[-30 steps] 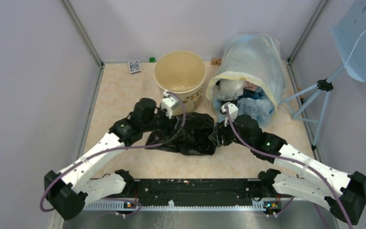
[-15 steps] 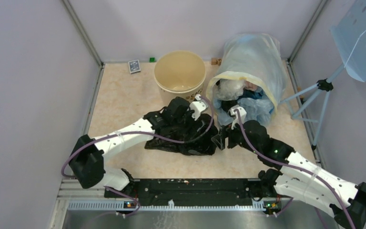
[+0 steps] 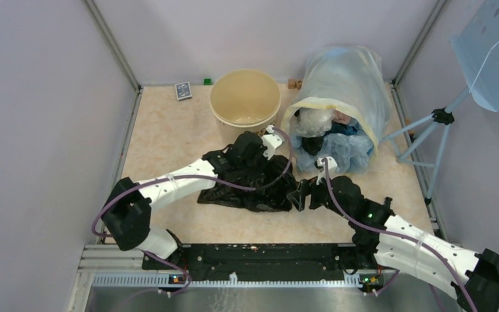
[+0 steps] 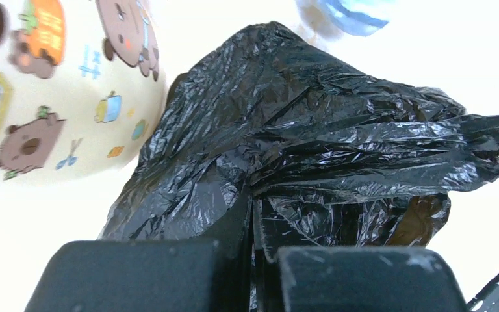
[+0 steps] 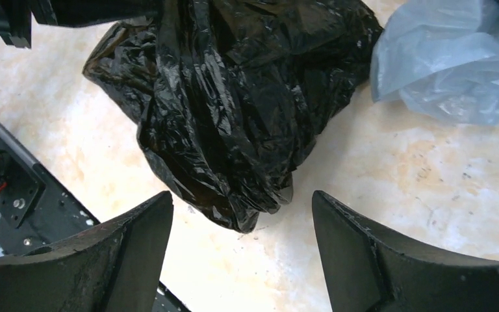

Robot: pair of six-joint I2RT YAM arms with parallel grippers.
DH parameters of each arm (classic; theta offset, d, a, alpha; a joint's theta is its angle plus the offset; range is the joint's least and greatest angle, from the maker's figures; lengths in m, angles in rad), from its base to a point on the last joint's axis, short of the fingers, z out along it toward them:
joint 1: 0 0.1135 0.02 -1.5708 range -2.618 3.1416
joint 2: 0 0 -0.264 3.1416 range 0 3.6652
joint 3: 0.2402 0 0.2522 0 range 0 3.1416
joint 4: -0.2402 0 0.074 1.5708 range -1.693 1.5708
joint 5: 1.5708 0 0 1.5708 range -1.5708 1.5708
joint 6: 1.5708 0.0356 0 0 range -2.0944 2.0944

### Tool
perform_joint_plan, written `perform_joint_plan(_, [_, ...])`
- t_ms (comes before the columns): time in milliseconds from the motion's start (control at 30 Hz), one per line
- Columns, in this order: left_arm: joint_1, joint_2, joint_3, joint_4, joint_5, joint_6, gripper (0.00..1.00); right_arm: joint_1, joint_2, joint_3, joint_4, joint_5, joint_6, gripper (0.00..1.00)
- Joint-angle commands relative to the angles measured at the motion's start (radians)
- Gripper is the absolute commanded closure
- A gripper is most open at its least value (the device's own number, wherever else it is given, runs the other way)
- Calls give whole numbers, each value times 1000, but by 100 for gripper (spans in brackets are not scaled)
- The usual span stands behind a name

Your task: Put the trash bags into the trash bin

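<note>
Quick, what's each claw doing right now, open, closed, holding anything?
Left claw: closed on the black trash bag.
Right claw: open, holding nothing.

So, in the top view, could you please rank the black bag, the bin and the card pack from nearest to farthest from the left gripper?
1. Black bag: mid-table, pinched in the left gripper.
2. Bin: just behind the gripper, toward the back wall.
3. Card pack: far back left, by the wall.
</note>
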Motion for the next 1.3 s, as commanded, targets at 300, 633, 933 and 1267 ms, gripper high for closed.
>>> perform_joint_plan(300, [2, -288, 0, -26, 40, -46, 100, -6, 115, -7, 400, -275, -134, 22])
perform_joint_plan(633, [5, -334, 17, -22, 21, -120, 100, -6, 255, 59, 526, -558, -137, 40])
perform_joint_plan(933, [71, -276, 84, -92, -15, -273, 100, -4, 333, 85, 535, -634, -121, 75])
perform_joint_plan(1267, [121, -282, 70, -78, 98, -354, 100, 1, 383, 104, 595, -668, -98, 54])
